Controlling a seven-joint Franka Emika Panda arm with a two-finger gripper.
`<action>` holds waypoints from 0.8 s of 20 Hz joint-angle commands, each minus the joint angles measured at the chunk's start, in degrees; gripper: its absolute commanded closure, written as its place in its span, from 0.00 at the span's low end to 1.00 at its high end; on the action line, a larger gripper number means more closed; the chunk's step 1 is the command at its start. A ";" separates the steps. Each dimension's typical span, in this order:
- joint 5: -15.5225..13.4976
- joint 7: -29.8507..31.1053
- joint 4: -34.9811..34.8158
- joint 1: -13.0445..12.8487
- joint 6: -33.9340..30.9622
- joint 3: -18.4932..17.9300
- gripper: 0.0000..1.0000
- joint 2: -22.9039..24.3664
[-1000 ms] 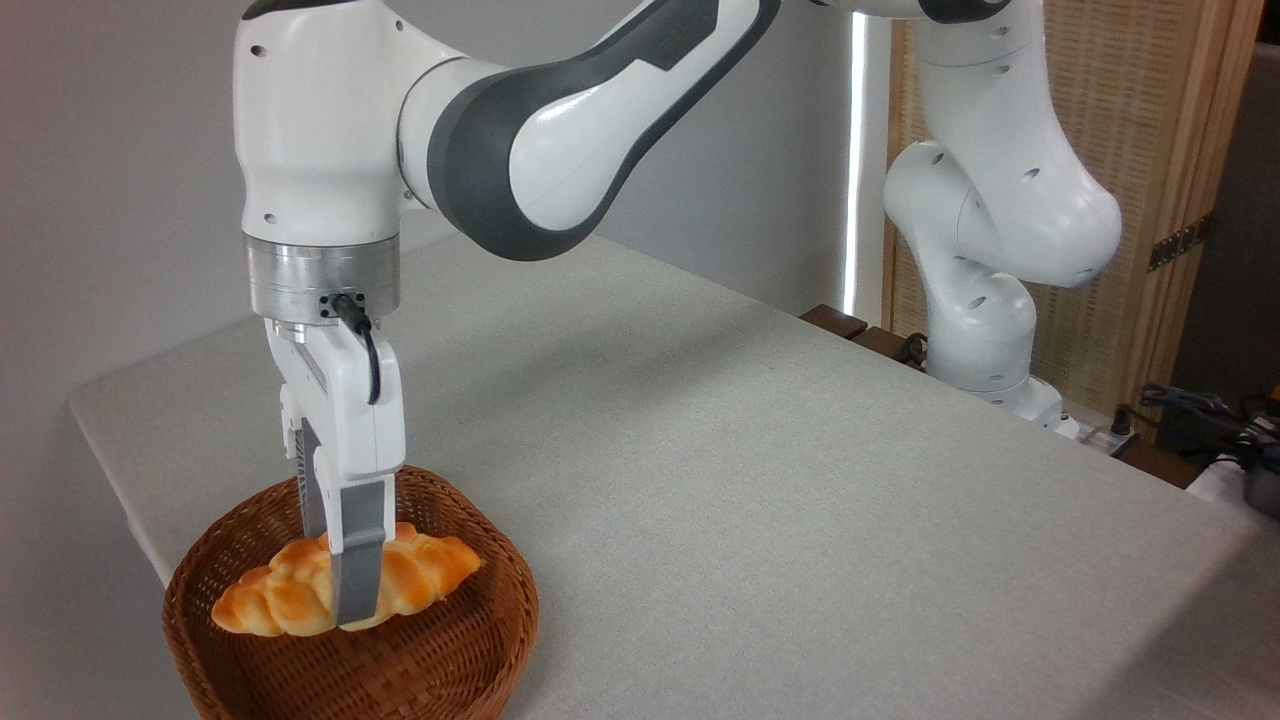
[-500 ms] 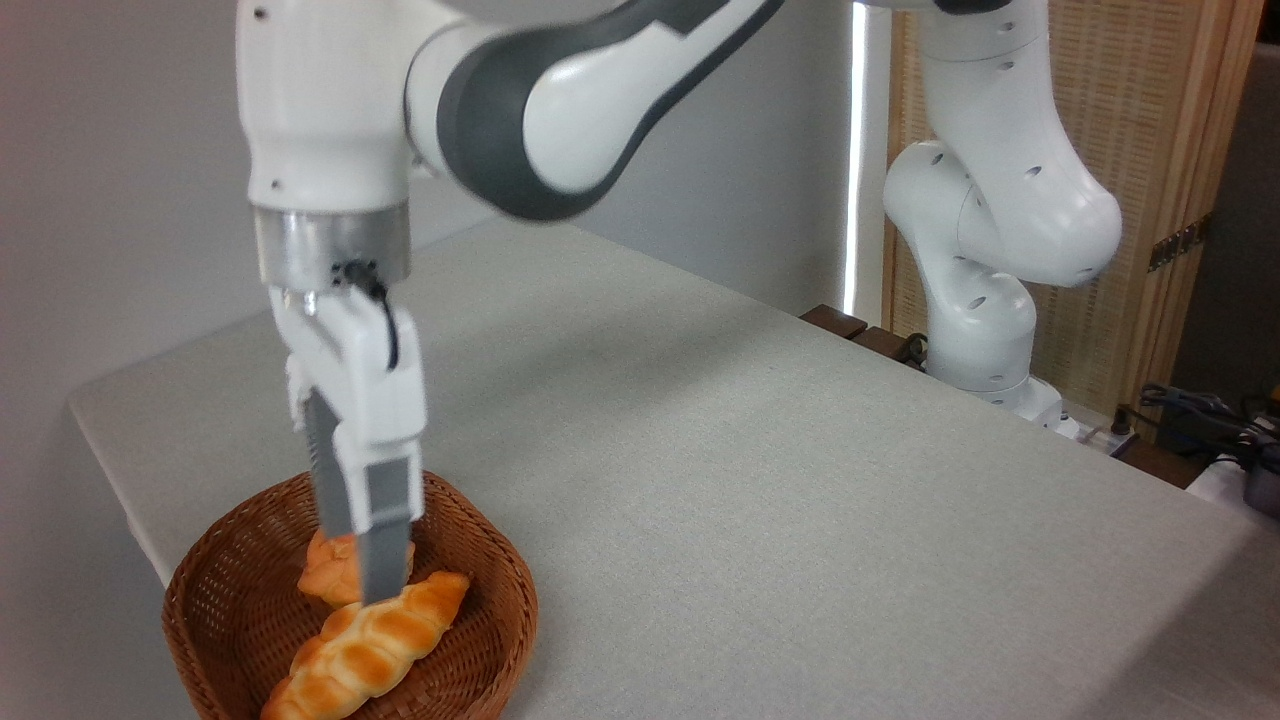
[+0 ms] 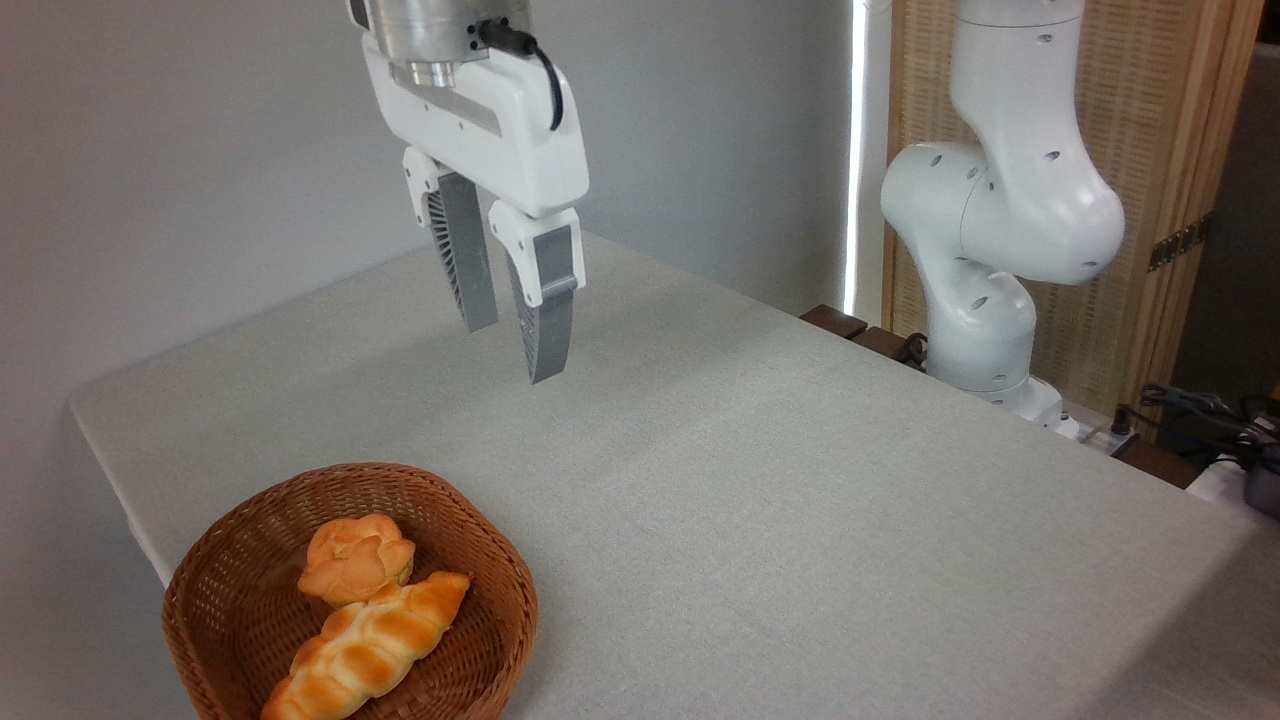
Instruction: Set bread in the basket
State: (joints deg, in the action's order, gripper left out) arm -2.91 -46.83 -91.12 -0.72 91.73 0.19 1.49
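Note:
The long braided golden bread [image 3: 368, 645] lies slantwise inside the reddish-brown wicker basket [image 3: 490, 560] at the lower left, its lower end reaching the frame's bottom edge. A small round flower-shaped bun [image 3: 357, 557] rests against it in the same basket. My gripper [image 3: 512, 348] hangs high above the table, up and to the right of the basket, open with nothing between its grey fingers [image 3: 541, 305].
The grey table [image 3: 800, 520] runs from the basket to the arm's white base [image 3: 985, 330] at the back right. Cables and dark gear [image 3: 1210, 420] lie off the right edge. A wicker screen [image 3: 1150, 150] stands behind.
The gripper let go of the bread, which dropped into the basket beside the bun. The gripper then rose well clear and moved right, fingers apart.

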 commanded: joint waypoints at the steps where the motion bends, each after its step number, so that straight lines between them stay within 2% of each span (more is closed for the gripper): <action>1: -1.22 0.95 -0.98 1.07 -0.85 1.21 0.00 0.01; 3: -1.14 0.95 -1.34 0.99 -0.94 2.27 0.00 0.01; 12: -0.34 0.77 -1.25 0.81 -0.33 1.66 0.00 -0.35; 15: 2.99 2.35 -1.34 -0.15 -0.59 1.66 0.00 -0.26; 16: 3.26 3.31 -1.34 -0.42 -0.59 1.66 0.00 -0.35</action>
State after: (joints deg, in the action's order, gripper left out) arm -1.78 -46.57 -92.46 -0.08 91.45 1.91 1.05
